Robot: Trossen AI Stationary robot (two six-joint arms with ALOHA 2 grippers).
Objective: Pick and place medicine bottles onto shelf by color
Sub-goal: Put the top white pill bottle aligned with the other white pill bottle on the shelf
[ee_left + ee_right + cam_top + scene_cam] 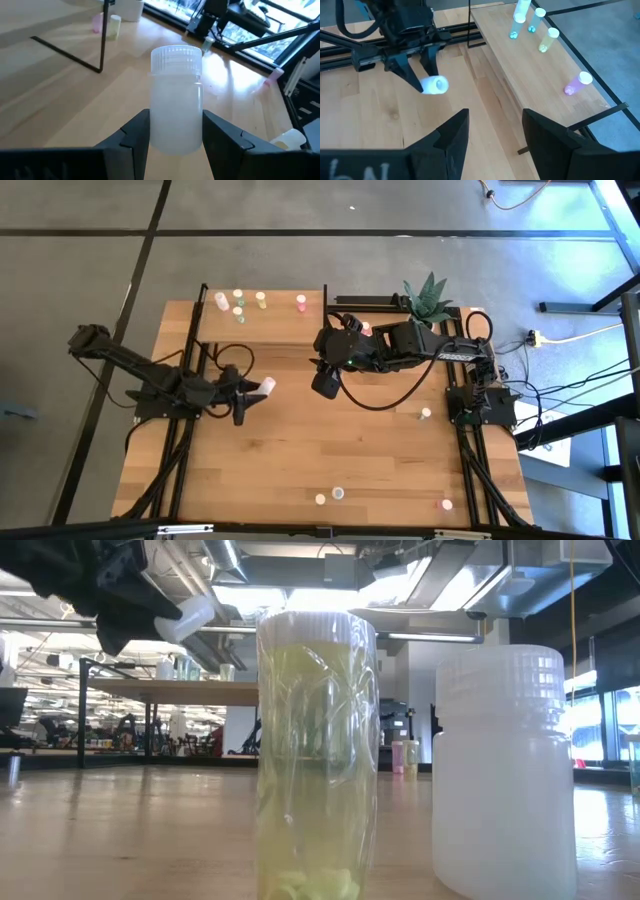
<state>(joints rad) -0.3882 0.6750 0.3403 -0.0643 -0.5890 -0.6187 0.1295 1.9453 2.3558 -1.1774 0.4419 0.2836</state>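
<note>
While I look straight down from the high view, I see the left gripper [252, 392] just off the shelf [270, 325] front edge, pinching a white bottle [266, 386] by its body, cap pointing toward the table middle. The right gripper [326, 376] hangs beside the shelf's front right corner with nothing between its fingers. On the shelf stand 5 bottles: 1 white [221, 301], 1 yellow [261, 298], 1 pink [300, 301] and 2 I cannot tell by colour near the white one. Far from the shelf, near the table's front edge, 3 more bottles stand, and a green plant [428, 295] sits by the shelf's right end. Between the shelf and that front edge another small bottle stands near the right rail.

The low view adds what the top camera hides: a yellow-green bottle [316, 755] and a white ribbed-cap bottle [505, 770] fill the frame close up, with the held bottle [190, 618] high above the tabletop.

The left wrist view shows both fingers pressed on the clear body below the ribbed cap [176, 60], the bottle tilted clear of the wood, and a black post [103, 35] of the shelf ahead.

The right wrist view shows its own fingers spread and empty, the left gripper's bottle [434, 85] just off the shelf's stepped edge, and the shelf's bottles [547, 40] along the far edge.
</note>
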